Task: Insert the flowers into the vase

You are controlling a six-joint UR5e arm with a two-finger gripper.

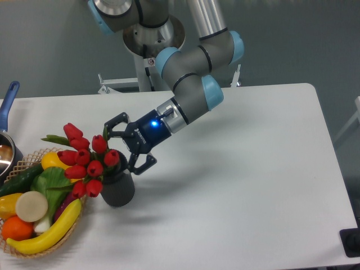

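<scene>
Roughly nine tulip buds, the flowers [84,160], in one vase [118,190].

Small lettering on gripper [130,147] body, reading "ROBOTIQ"

White table [236,169]: vase [118,190], wicker basket [22,163], pot [7,149]

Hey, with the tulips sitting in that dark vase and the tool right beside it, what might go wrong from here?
1. The flowers lean far left out of the vase, over the wicker basket, so their weight might tip it.
2. The tool hangs open right at the vase's mouth; pulling away, a finger could snag a stem or knock the vase.
</scene>
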